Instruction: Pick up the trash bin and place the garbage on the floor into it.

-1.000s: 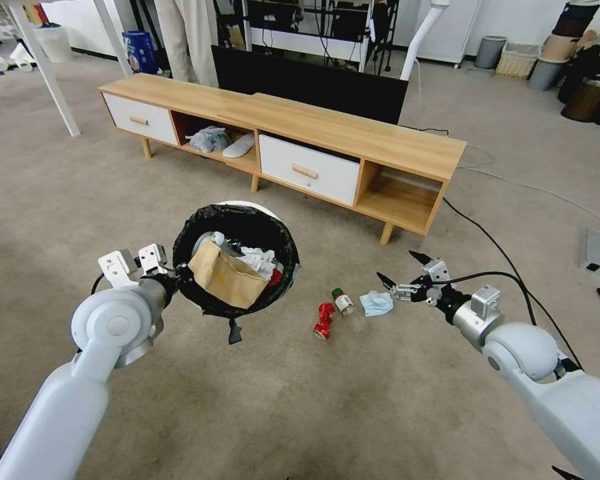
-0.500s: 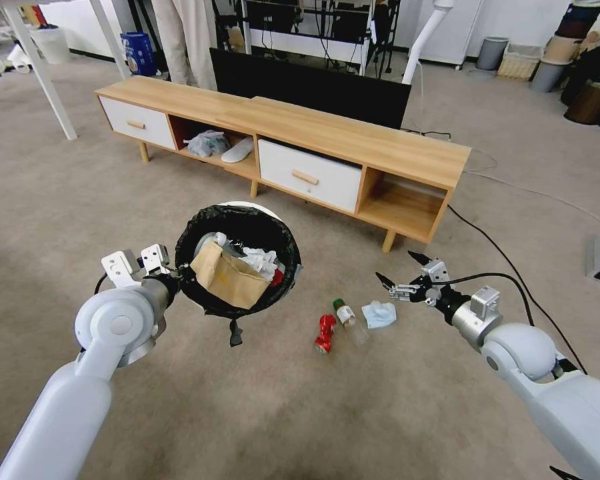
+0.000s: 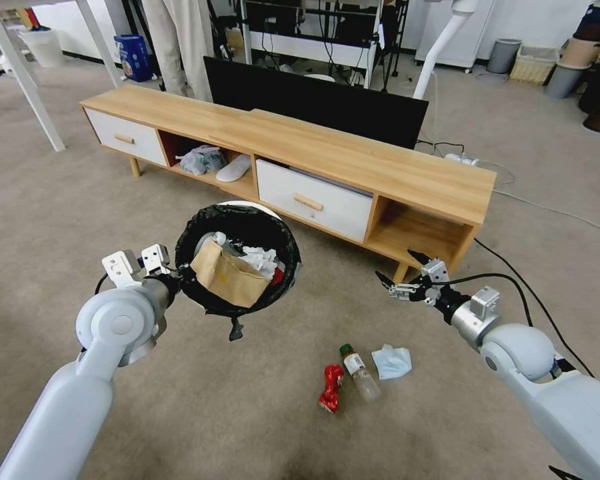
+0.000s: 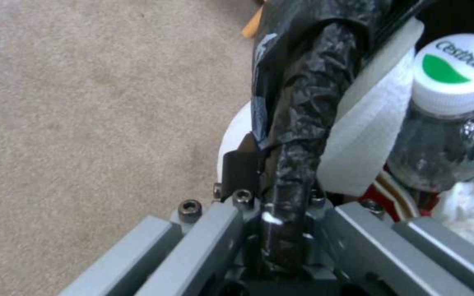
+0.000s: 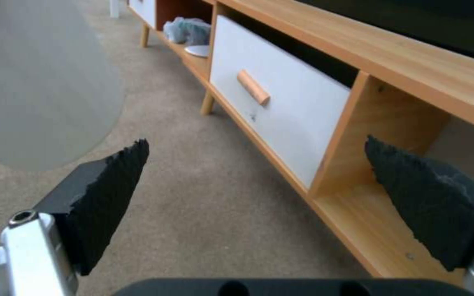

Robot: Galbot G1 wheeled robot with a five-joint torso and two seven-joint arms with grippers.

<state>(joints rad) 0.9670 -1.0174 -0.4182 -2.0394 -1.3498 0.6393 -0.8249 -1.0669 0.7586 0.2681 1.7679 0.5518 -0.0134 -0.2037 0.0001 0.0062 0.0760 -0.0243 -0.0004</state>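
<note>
My left gripper (image 3: 175,275) is shut on the left rim of the trash bin (image 3: 247,215), a white bin with a black bag, and holds it above the floor (image 3: 180,400). Inside lie a brown paper bag (image 3: 228,273) and white tissue (image 3: 260,260). The left wrist view shows the gripper (image 4: 281,205) clamped on the bag-covered rim (image 4: 303,123), beside a clear bottle (image 4: 451,119). The garbage on the carpet is a crushed red can (image 3: 331,387), a clear bottle (image 3: 361,373) and a pale blue face mask (image 3: 391,361). My right gripper (image 3: 400,273) hangs open above and behind them, its fingers (image 5: 105,193) spread wide.
A long wooden cabinet (image 3: 353,150) with white drawers stands close ahead, a black screen (image 3: 313,100) behind it. A black cable (image 3: 520,280) runs over the carpet on the right. A white table leg (image 3: 20,73) stands at the far left, grey bins (image 3: 503,53) at the far right.
The whole picture has shifted, so the camera has moved: the cabinet looms nearer and the litter sits lower and closer. Both arms keep their pose, the bin still held.
</note>
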